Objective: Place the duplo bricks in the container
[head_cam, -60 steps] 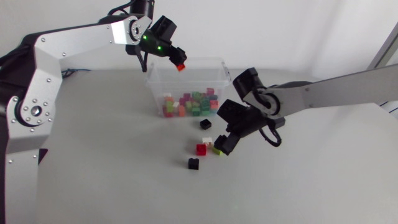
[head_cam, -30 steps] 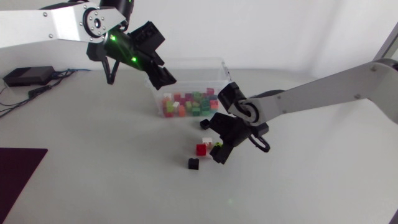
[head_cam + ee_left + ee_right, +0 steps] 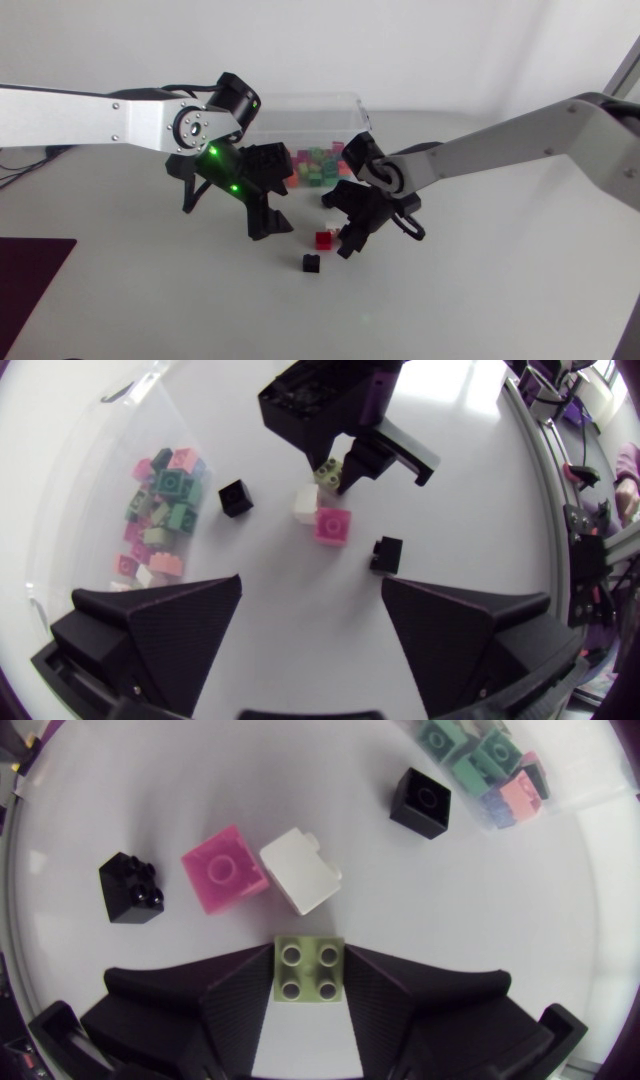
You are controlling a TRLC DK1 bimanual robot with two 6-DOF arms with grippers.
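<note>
My right gripper [image 3: 309, 1005] [image 3: 352, 236] is shut on a light green duplo brick [image 3: 309, 970] [image 3: 328, 472] and stands low over the table. Just ahead of it lie a white brick [image 3: 300, 870], a pink-red brick [image 3: 225, 870] [image 3: 323, 240] and two black bricks [image 3: 132, 888] [image 3: 421, 802]. My left gripper [image 3: 315, 630] [image 3: 270, 224] is open and holds nothing. It hangs left of those bricks, in front of the clear container [image 3: 345, 112]. The container holds several coloured bricks [image 3: 160, 510].
One black brick [image 3: 312, 262] lies nearest the table's front, apart from the others. The two grippers are close together, with the loose bricks between them. My left arm [image 3: 120, 118] crosses in front of the container's left end.
My left arm has swung from above the container down to the table, its red brick gone and its fingers open. My right gripper has closed on the green brick.
</note>
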